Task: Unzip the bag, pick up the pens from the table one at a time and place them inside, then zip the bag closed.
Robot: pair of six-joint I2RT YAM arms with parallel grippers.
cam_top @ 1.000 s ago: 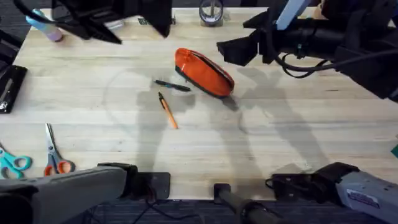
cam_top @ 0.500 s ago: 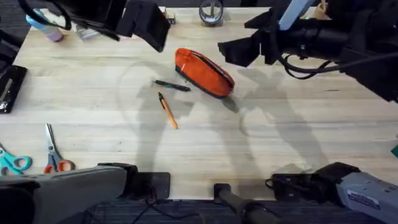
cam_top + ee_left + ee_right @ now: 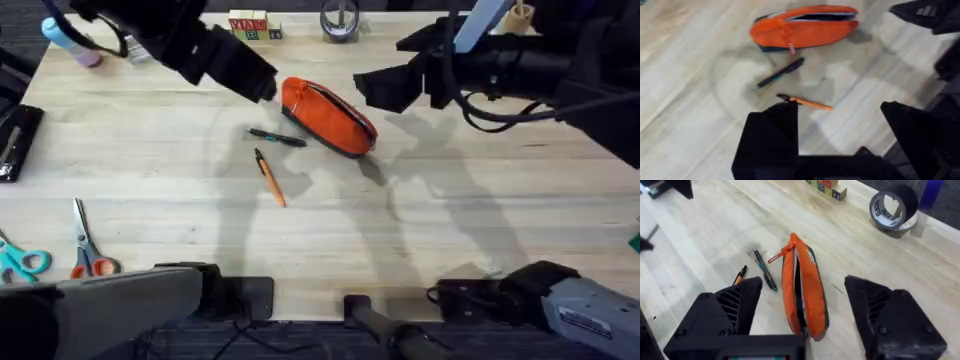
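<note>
Two claws up over the tabletop (image 3: 450, 230), both spread wide and empty. My left claw (image 3: 840, 137) hangs above the far left, its tip just left of the bag (image 3: 328, 117). My right claw (image 3: 802, 312) hovers to the bag's right, fingers (image 3: 890, 320) apart with the pouch between them in its wrist view. The bag lies mid-tabletop, far side, its zipper looking parted along the top edge. Just left of it and nearer lies the black pen (image 3: 277, 138); nearer still, the orange pen (image 3: 270, 179). Scissors (image 3: 88, 245) sit at the near left edge.
</note>
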